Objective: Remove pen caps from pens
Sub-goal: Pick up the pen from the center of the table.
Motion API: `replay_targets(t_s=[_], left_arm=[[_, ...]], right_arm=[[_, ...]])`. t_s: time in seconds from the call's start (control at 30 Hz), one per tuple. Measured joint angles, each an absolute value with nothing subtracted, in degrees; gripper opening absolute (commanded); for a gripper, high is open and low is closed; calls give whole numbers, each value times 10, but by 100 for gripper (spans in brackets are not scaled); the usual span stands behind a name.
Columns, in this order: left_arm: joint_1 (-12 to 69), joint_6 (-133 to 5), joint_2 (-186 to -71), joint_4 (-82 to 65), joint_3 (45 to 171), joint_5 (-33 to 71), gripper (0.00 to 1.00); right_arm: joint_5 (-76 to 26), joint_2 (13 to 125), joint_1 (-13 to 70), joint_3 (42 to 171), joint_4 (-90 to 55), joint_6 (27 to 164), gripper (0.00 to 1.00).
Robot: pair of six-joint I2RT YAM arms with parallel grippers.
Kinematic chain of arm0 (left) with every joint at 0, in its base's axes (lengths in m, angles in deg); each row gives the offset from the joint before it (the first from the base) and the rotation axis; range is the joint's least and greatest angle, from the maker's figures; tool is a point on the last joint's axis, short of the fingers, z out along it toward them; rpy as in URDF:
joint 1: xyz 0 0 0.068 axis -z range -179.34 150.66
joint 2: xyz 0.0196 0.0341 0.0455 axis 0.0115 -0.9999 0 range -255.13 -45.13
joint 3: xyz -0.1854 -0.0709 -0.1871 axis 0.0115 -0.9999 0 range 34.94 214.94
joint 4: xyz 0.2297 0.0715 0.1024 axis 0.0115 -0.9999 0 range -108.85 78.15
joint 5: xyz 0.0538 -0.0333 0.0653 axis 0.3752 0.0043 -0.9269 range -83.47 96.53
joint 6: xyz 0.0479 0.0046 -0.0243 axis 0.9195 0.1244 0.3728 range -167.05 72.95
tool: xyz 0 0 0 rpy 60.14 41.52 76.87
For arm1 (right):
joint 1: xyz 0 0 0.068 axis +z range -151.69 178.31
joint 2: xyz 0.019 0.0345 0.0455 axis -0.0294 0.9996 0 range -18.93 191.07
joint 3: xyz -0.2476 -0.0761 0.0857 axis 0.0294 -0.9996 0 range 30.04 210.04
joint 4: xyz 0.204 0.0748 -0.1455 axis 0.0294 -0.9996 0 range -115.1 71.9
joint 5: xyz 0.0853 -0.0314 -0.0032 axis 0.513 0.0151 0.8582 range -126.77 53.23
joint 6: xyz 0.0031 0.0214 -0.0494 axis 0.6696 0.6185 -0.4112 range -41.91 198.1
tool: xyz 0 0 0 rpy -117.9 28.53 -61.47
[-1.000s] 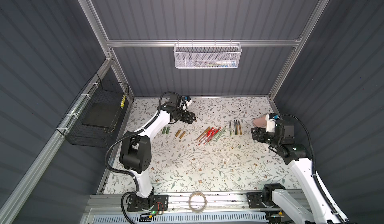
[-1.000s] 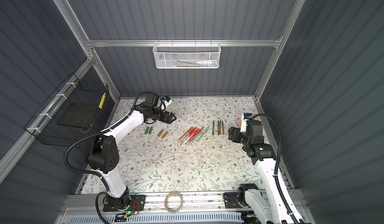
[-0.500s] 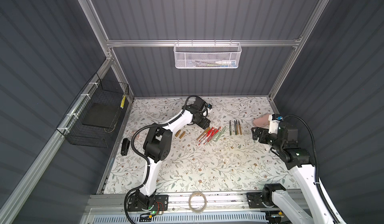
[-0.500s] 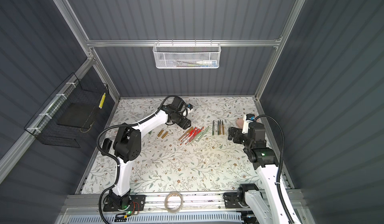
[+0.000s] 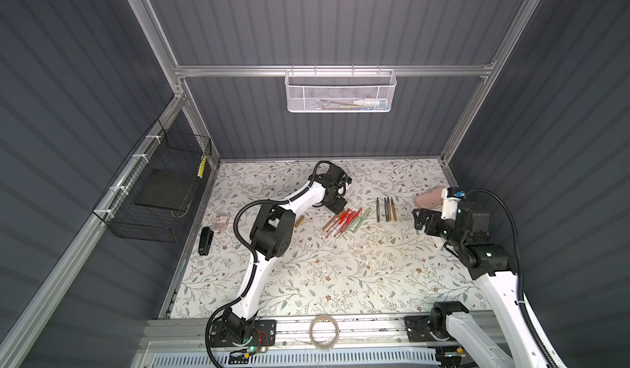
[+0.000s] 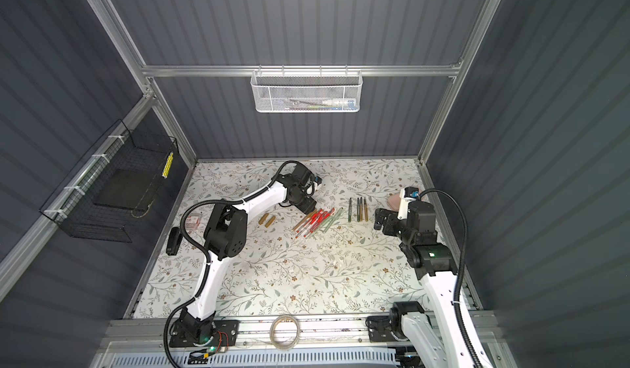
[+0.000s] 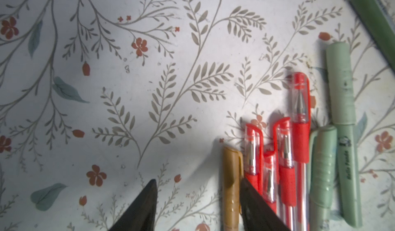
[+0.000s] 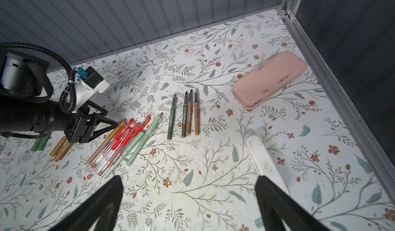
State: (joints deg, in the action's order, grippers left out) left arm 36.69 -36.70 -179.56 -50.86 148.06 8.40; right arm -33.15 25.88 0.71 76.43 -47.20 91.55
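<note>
Left gripper [image 7: 198, 182] low over the pile of capped pens [image 5: 343, 220] at mid-table. Its jaws are parted astride the golden-brown pen [image 7: 230, 210], one finger [image 7: 256, 204] just beside the cap [image 7: 232, 161], nothing clamped. Right gripper [image 8: 189, 179] hangs spread wide and empty near the pink case [image 8: 269, 80]. Four uncapped pens [image 8: 185, 116] lie in a row between the pile and the case, and loose caps [image 8: 61, 148] lie on the pile's far side.

You would do best to centre first (the red pens [image 7: 284, 155] crowd that finger), then close squarely on the cap. Lift clear and bring your right jaws onto the barrel for a straight pull along the pen.
</note>
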Motion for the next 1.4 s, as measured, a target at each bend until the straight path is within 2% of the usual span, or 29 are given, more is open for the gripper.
replay_targets(t_s=[0.4, 0.8, 1.07, 1.4], left_arm=[[367, -367, -1814, -515, 1491, 86, 57], [372, -364, -1811, -507, 1484, 36, 40], [374, -361, -1795, -500, 1459, 19, 44], [373, -376, -1791, -534, 1466, 49, 47]], right_arm=[[-332, 259, 7, 764, -471, 916, 98], [-332, 262, 7, 763, -468, 916, 98], [-332, 262, 7, 763, -468, 915, 98], [-332, 265, 7, 763, -468, 915, 98]])
